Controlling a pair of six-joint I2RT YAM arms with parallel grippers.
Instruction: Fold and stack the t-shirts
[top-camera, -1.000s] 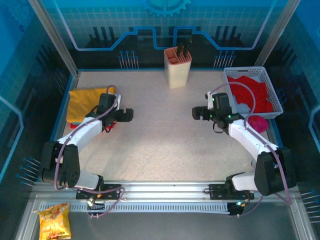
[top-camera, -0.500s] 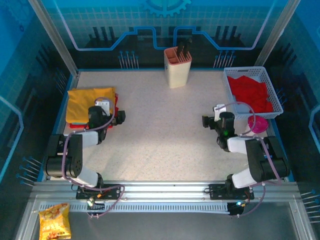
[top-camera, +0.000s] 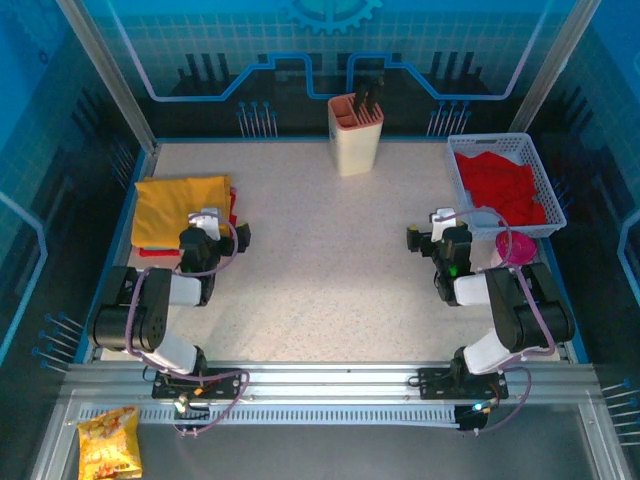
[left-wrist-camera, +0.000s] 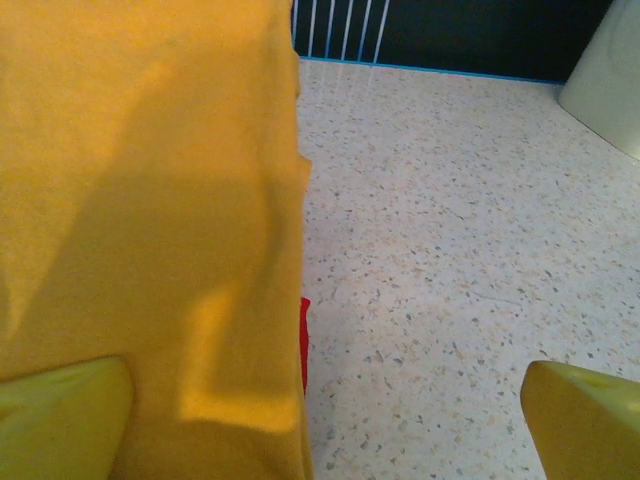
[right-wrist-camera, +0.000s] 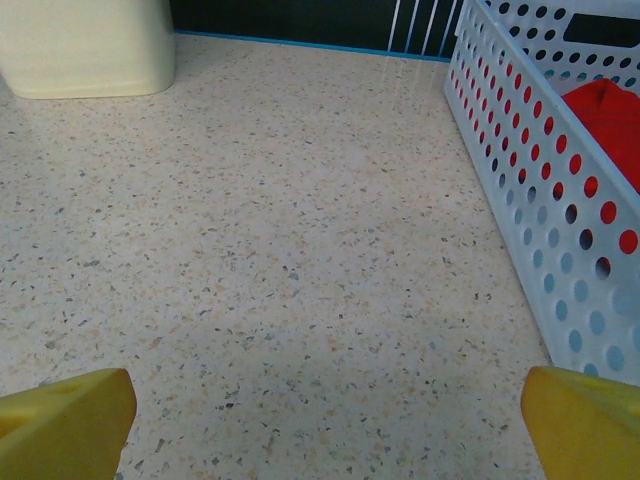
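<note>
Both arms have folded back toward their bases — left jaws apart, yellow t-shirt (left-wrist-camera: 140, 200) beneath their left side; right jaws apart, basket (right-wrist-camera: 530, 230) just right.

The middle of the table (top-camera: 330, 260) lies bare; the folded yellow shirt (top-camera: 172, 208) blocks the left, the basket (top-camera: 492, 139) the right, a cream holder (top-camera: 355, 140) the back.

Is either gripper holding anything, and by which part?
Nothing is held. The left gripper is open over the edge of the folded mustard-yellow cloth t-shirt; the right gripper is open over the speckled tabletop.
</note>
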